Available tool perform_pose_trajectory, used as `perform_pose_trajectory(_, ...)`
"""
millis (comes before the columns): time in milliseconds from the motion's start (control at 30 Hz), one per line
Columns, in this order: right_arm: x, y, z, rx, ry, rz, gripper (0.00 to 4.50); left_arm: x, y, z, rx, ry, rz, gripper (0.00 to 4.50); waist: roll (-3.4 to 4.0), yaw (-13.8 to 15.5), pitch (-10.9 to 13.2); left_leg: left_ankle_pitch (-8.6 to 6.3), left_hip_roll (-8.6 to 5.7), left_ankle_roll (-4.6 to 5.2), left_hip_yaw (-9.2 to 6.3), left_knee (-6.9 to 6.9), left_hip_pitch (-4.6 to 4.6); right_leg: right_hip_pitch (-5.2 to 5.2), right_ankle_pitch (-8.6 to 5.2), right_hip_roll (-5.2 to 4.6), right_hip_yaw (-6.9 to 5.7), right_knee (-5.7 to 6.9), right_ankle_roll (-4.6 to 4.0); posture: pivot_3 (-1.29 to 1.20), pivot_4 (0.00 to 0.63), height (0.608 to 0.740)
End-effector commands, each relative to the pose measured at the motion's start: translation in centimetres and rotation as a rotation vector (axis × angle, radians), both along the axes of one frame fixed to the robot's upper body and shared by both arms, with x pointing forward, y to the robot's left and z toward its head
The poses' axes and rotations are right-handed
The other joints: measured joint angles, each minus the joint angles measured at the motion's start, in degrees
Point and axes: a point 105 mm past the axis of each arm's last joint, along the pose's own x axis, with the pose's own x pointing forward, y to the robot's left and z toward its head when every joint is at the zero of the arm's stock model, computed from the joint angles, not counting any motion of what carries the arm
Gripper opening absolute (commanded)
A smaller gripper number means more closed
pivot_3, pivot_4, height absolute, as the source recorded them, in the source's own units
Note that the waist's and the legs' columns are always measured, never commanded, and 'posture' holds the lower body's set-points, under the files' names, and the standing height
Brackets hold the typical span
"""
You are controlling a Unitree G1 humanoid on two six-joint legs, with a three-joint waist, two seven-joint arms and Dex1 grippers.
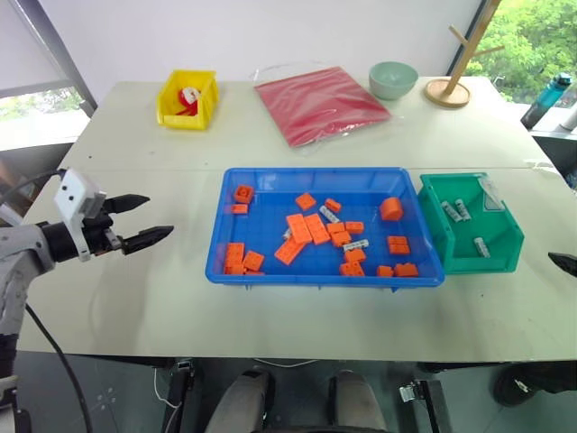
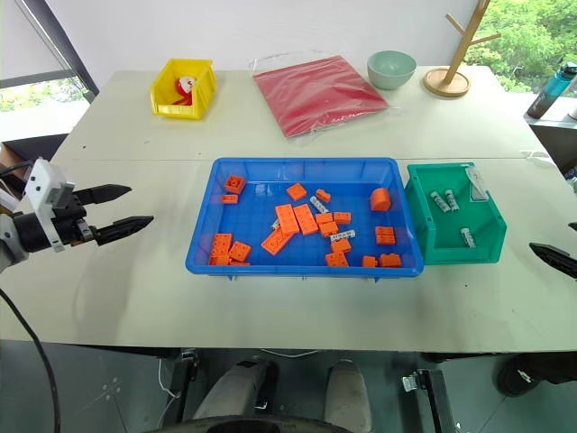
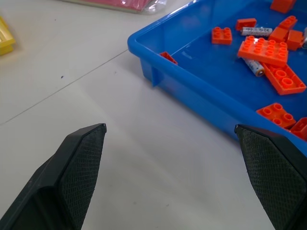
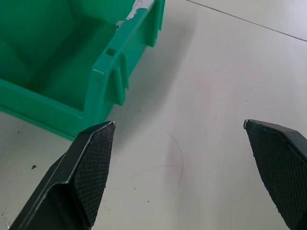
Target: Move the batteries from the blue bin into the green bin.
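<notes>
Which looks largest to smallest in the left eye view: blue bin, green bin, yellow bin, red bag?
1. blue bin
2. red bag
3. green bin
4. yellow bin, though it sits farther back, so its rank below the green bin is unsure.

We take this for a robotics lab or test room set up in an office-like space: a plain pale bench (image 1: pixel 135 298) carries sorting props, namely a blue bin (image 1: pixel 216 248) of orange toy bricks (image 1: pixel 306 227), a green bin (image 1: pixel 428 221) and a yellow bin (image 1: pixel 167 113). Around it we see a bare white wall (image 1: pixel 270 36), windows (image 2: pixel 527 36) giving onto green trees, and a black cable (image 1: pixel 54 361) hanging at the bench's edge. A wooden mug tree (image 1: pixel 455 77), a pale green bowl (image 1: pixel 393 79) and a water bottle (image 1: pixel 545 99) suggest a shared workplace.
</notes>
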Motion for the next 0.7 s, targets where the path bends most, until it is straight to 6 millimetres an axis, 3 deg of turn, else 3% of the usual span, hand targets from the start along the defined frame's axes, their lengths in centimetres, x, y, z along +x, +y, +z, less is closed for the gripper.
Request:
perform_pose_trajectory(33, 0.4, 0.5, 1.6, -0.034, -0.044, 0.027, 4.43, 0.0, 0.4, 2.0, 0.023, -0.065, 0.016, 4.50, 0.00, 0.0, 0.0, 0.00, 0.00, 0.00, 0.00, 0.00, 0.00, 0.00, 0.00, 0.00, 0.00, 0.00, 0.00, 0.00, 0.150, 0.717)
perform_pose_trajectory(700, 1.8, 1.0, 2.0, -0.014, -0.081, 0.008, 4.43, -0.6, 0.3, 2.1, 0.010, -0.041, 0.041, 4.50, 0.01, 0.0, 0.0, 0.00, 0.00, 0.00, 0.00, 0.00, 0.00, -0.01, 0.00, -0.01, 0.00, 0.00, 0.00, 0.00, 0.150, 0.717)
